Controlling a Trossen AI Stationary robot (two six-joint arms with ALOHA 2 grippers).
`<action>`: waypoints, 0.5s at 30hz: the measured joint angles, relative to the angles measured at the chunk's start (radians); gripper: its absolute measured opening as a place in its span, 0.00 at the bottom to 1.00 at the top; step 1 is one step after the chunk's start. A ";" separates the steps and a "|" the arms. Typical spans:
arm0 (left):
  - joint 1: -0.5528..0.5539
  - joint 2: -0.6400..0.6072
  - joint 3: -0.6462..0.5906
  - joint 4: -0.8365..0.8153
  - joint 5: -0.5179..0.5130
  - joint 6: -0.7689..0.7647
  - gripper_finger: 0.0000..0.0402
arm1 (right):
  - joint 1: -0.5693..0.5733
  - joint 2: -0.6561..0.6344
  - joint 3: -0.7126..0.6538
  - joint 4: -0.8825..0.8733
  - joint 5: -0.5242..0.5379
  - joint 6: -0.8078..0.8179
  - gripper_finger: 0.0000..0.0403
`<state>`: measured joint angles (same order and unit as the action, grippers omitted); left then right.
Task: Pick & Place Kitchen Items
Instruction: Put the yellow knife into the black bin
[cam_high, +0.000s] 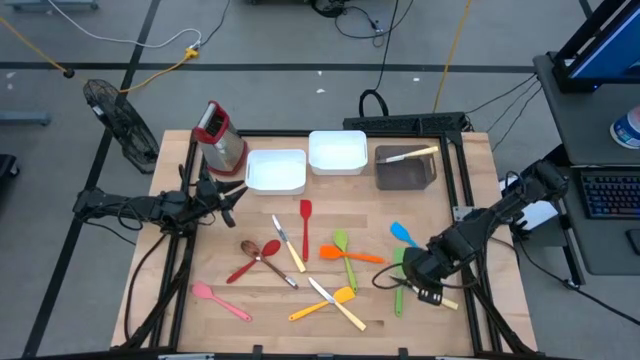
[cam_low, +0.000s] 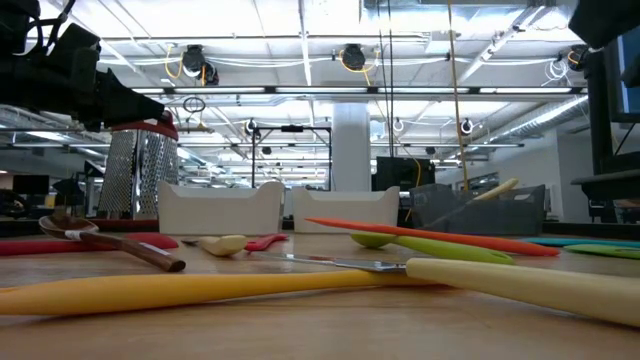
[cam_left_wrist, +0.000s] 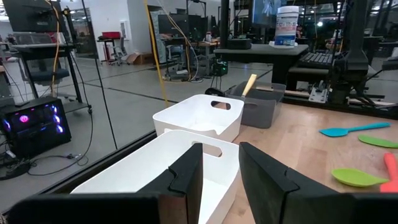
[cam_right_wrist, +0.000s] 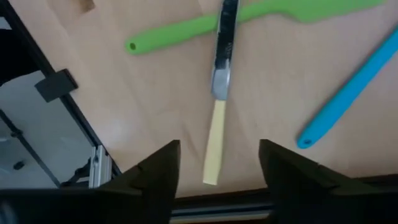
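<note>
While a pale-handled knife (cam_right_wrist: 217, 102) lies flat on the bench (cam_right_wrist: 280, 93), its blade crossing a green spatula (cam_right_wrist: 249, 15), the right claw (cam_right_wrist: 217, 171) hangs above its handle, fingers wide and empty; the left claw (cam_left_wrist: 217, 174), fingers narrow, hovers beside a white tray (cam_left_wrist: 143, 171)

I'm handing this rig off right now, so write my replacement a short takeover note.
Right gripper: open above a pale-handled knife lying across a green spatula near the table's right edge, holding nothing.
Left gripper: empty, parked beside the left white tray.
Done: one pale-handled utensil rests in the dark tray.
Left: the rest, including the blue spatula and pink spatula, lie loose on the table.
</note>
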<state>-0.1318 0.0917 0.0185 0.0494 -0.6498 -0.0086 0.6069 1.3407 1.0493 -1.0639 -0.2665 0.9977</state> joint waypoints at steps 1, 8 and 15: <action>0.000 0.000 0.000 0.000 0.000 0.000 0.26 | 0.012 0.000 -0.009 0.014 -0.001 0.017 0.56; 0.000 0.000 0.000 0.000 0.000 -0.003 0.26 | 0.090 0.000 -0.095 0.146 -0.027 0.151 0.62; 0.000 0.000 0.000 0.000 0.000 -0.002 0.26 | 0.138 0.000 -0.209 0.251 -0.079 0.306 0.60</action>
<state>-0.1314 0.0917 0.0185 0.0494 -0.6498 -0.0109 0.7453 1.3411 0.8404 -0.8129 -0.3454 1.3041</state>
